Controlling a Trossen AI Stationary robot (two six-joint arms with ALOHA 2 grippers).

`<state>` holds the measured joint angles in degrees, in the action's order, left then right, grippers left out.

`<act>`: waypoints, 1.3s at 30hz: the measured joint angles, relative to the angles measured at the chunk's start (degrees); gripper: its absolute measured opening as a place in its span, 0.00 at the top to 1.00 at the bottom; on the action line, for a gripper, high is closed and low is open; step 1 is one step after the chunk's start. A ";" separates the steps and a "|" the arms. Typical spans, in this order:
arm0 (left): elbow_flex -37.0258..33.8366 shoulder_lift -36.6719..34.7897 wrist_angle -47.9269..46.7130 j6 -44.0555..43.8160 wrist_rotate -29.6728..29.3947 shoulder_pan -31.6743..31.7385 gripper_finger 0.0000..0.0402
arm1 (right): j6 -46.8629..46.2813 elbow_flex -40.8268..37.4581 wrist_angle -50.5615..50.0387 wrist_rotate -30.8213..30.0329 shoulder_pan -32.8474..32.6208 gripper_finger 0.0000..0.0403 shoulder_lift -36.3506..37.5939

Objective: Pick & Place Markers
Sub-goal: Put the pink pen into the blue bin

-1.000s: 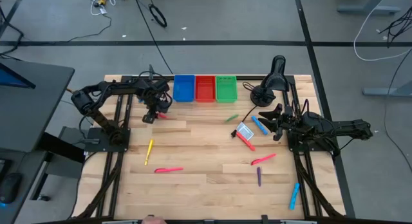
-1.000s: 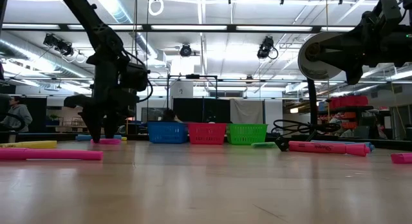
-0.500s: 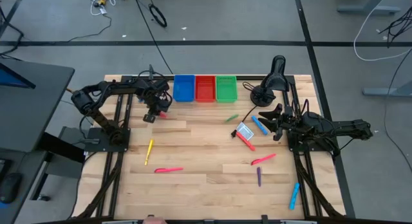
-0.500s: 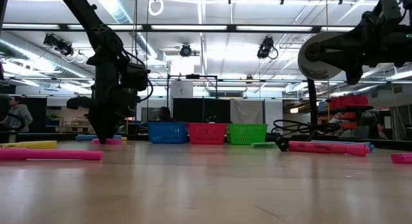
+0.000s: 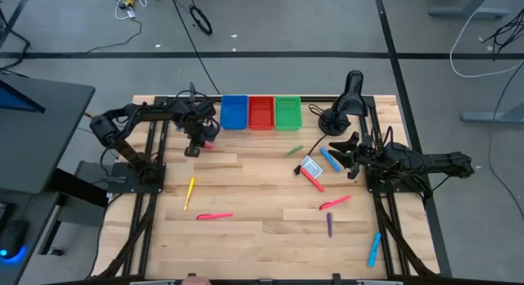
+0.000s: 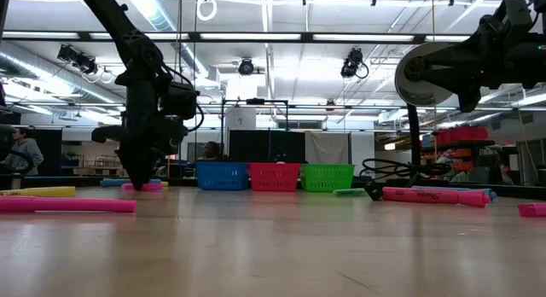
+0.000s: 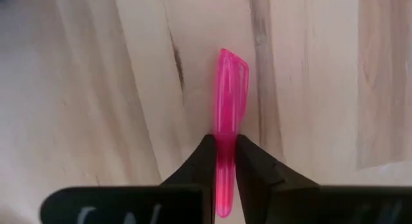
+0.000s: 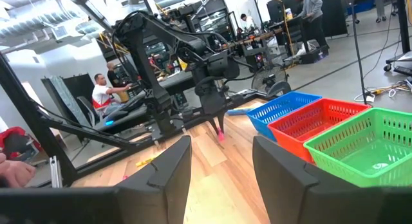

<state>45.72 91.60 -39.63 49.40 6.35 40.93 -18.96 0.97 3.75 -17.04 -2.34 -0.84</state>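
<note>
Fingers of the left gripper (image 7: 220, 161), spread a moment ago, now pinch a pink marker (image 7: 227, 102) lying on the bench (image 7: 96, 108), ready for lifting, while the right gripper (image 8: 221, 161) waits, fingers spread.

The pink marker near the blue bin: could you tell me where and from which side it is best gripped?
Grip the pink marker across its slim barrel, coming straight down from above, since it lies flat on the table with bare wood on both long sides. The left gripper is placed just so: its fingers pinch the barrel crosswise. The right gripper waits open by the table's right edge.
</note>
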 joint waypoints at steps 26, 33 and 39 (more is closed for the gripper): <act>17.60 -3.27 -13.88 -47.30 -1.06 -2.71 0.91 | 0.00 0.00 0.02 0.00 0.01 0.59 0.00; 22.98 -3.73 -19.21 -59.93 -1.74 -3.10 0.91 | 0.00 0.00 0.02 0.00 0.01 0.59 0.01; 26.67 -4.23 -22.41 -68.81 -2.27 -3.94 0.91 | 0.00 0.00 0.02 0.00 -0.01 0.59 0.00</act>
<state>72.40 87.37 -62.03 -19.41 4.07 36.99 -18.96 0.98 3.77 -17.04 -2.35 -0.84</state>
